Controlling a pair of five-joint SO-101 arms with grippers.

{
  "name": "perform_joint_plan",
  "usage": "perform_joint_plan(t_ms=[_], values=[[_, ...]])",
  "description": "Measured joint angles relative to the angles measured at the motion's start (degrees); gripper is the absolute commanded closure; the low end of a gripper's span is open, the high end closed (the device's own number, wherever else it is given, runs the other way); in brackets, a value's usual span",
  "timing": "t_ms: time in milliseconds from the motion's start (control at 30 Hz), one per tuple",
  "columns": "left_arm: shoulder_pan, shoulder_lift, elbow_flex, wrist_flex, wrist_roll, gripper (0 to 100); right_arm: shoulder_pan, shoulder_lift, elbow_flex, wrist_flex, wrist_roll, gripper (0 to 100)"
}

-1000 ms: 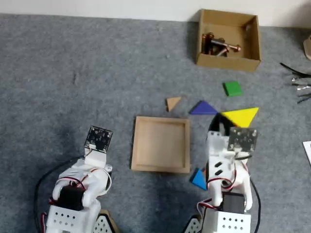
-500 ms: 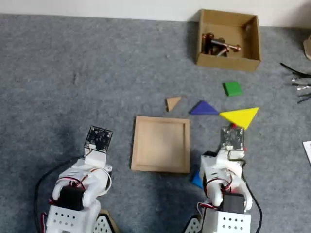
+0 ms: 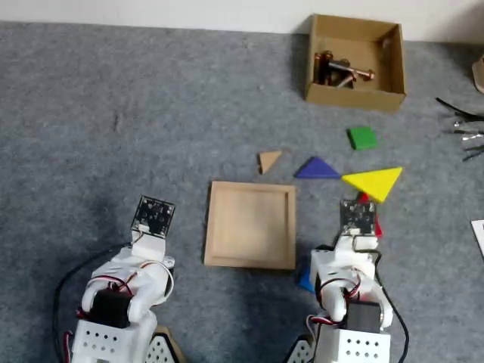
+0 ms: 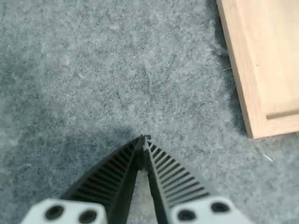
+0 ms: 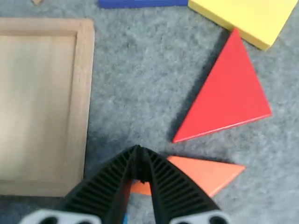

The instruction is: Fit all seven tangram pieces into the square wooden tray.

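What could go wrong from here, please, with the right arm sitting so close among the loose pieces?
1. The right claw is shut over the orange triangle, which lies flat on the carpet; a grasp may just push it along.
2. The red triangle lies close beside it, so opening the claw there could knock it.
3. The blue piece sits partly under that arm, likely awkward to reach.

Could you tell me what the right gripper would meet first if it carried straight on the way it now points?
Probably bare carpet: the right gripper, shut, points into the gap between the wooden tray and the red triangle. Farther along lies the dark blue piece, though depth is unclear.
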Motion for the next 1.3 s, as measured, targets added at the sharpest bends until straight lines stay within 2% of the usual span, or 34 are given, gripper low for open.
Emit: perform_joint_plan(t_ms=[133,200,333,733,900,1000,1300], values=[[0.0,0.0,0.0,0.0,0.0,99,1.3,0.0,0.0,0.0,8.4,99.5],[0.0,0.0,0.0,0.0,0.0,99,2.7,0.0,0.0,0.0,10.3,99.5],[0.0,0.0,0.0,0.0,0.0,99,5.2,0.0,0.0,0.0,11.0,99.5],[0.0,0.0,0.0,0.0,0.0,99,6.8,0.0,-2.9,0.0,15.8,99.5],[0.0,0.0,0.0,0.0,0.0,99,7.6,1.0,-10.8,1.1,16.0,92.6],[0.0,0.0,0.0,0.0,0.0,99,7.7,8.2,-17.8,3.5,16.0,89.7],[0.0,0.0,0.0,0.0,0.0,99,7.7,38.3,-40.0,8.6,16.0,89.5]])
